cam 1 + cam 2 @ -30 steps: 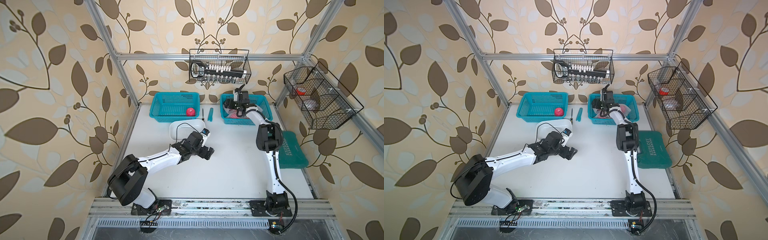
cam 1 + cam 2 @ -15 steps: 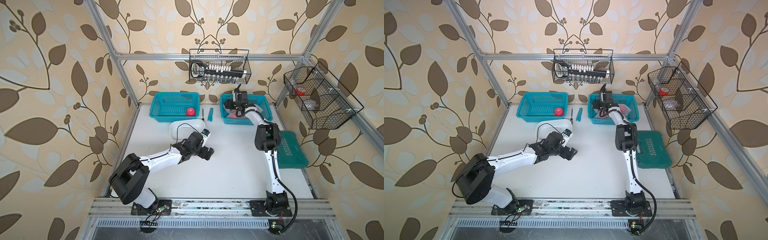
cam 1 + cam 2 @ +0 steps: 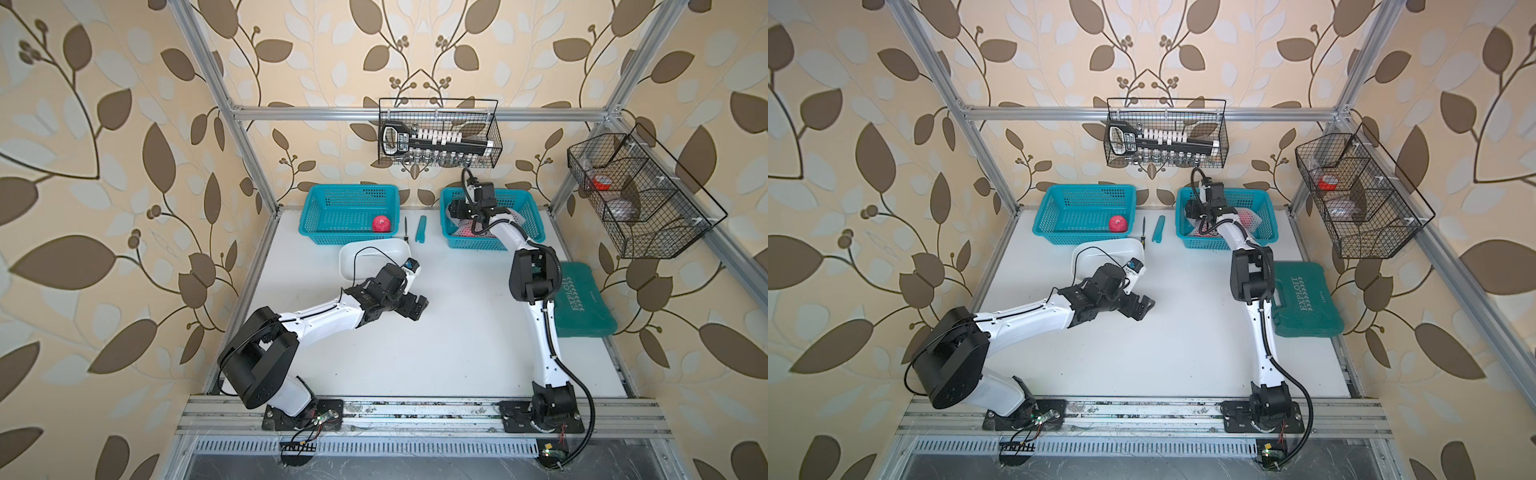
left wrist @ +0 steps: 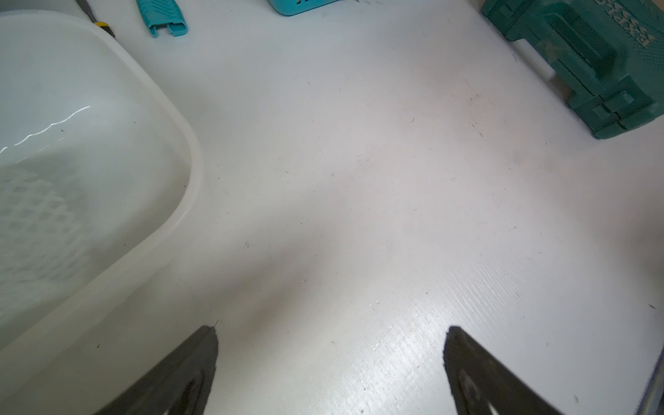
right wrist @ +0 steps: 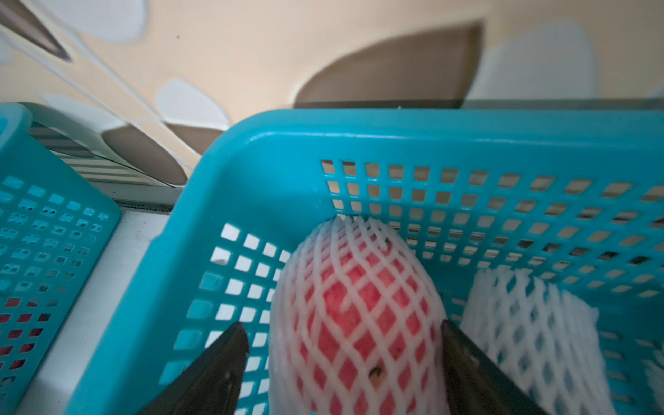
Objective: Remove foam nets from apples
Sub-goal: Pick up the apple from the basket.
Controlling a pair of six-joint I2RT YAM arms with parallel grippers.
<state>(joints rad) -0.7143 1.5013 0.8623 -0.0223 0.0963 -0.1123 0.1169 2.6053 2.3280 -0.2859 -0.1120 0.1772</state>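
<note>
Shifting slightly toward the back wall since a second ago, the right gripper (image 5: 343, 325) is reaching into the right basket (image 5: 395, 133). Its jaws are narrowing but still spread around one netted apple (image 5: 352, 301), with one finger (image 5: 478, 370) touching the mesh and its twin standing clear. Beside that fruit a second foam net (image 5: 531, 323) is lying in the same basket; whether it is wrapping an apple I cannot tell. Two teal baskets are standing at the back of the table (image 3: 436, 345), and the left basket (image 3: 328, 193) is holding a single bare apple (image 3: 381, 223). One white tub (image 4: 194, 158) is sitting in front of it, holding one empty foam net (image 4: 32, 212). The left gripper (image 4: 331, 328) is staying where it was, hovering over bare table beside the tub with its jaws wide apart and gripping nothing. Two wire baskets (image 3: 440, 133) (image 3: 636, 195) are hanging on the frame, and one green tool case (image 3: 582, 303) is lying at the right.
</note>
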